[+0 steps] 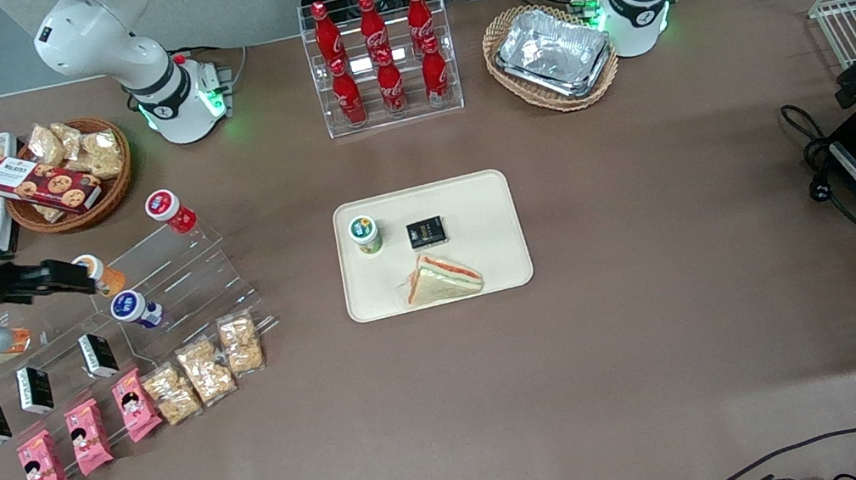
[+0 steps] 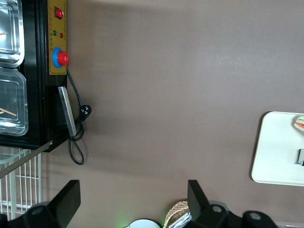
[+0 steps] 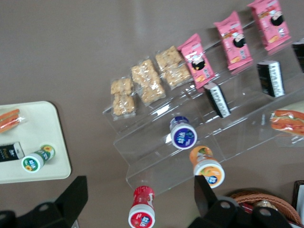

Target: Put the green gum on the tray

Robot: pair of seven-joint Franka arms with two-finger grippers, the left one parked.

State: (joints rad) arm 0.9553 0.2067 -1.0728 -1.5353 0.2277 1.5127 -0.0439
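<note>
The green gum point(image 1: 364, 234) stands on the cream tray point(image 1: 484, 265), at the tray's end toward the working arm; it also shows in the right wrist view point(image 3: 37, 159) on the tray point(image 3: 42, 123). The tray's edge also shows in the left wrist view point(image 2: 280, 152). My gripper point(image 1: 40, 310) is open and empty. It hovers above the clear stepped shelf point(image 1: 167, 273) toward the working arm's end of the table, well apart from the tray. In the right wrist view the gripper point(image 3: 140, 202) has a red-capped bottle point(image 3: 142, 214) between its spread fingers, below them.
On the tray lie a sandwich point(image 1: 441, 279) and a small black box point(image 1: 426, 232). The shelf holds an orange-capped bottle point(image 3: 208, 167), a blue-capped bottle point(image 3: 183, 132), black packs, pink snack packs and cookie bags. A cola rack point(image 1: 380, 54) and two wicker baskets stand farther from the front camera.
</note>
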